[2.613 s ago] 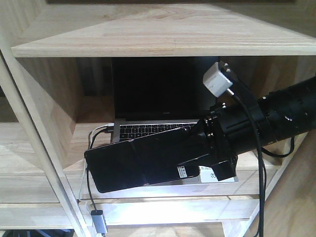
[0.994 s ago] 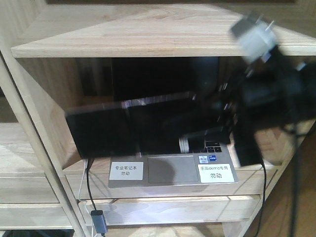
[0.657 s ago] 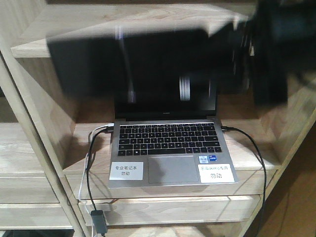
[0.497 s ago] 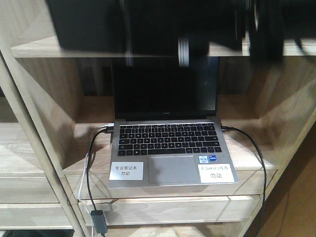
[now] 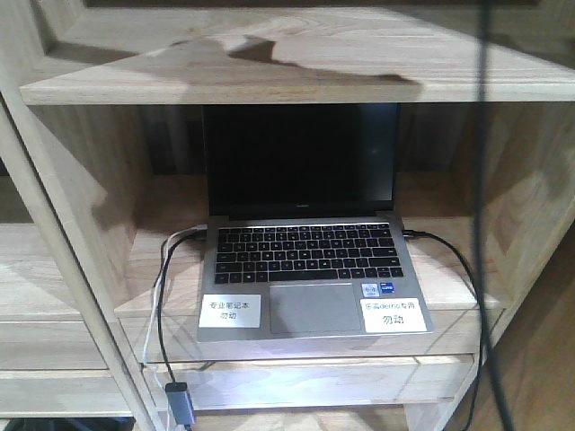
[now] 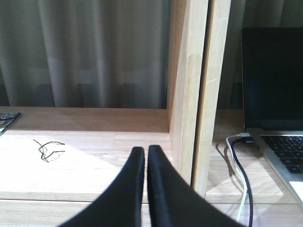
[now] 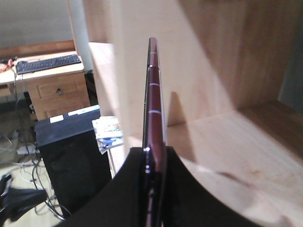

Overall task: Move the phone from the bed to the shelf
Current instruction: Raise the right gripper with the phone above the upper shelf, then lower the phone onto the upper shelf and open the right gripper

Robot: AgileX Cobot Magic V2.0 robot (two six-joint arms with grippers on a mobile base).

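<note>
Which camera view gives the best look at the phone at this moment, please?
The right wrist view: the phone is seen edge-on, held upright in the right gripper above a pale shelf board. The front-facing view shows only the laptop on the shelf; the left wrist view shows no phone.

Pale natural-wood shelving unit (image 5: pixel 269 76), thick flat boards, upright dividers. Middle compartment: open grey laptop with black screen (image 5: pixel 305 242) on board, two white labels on palm rest. Black cable (image 5: pixel 162 296) trails from laptop's left side over board edge.
</note>
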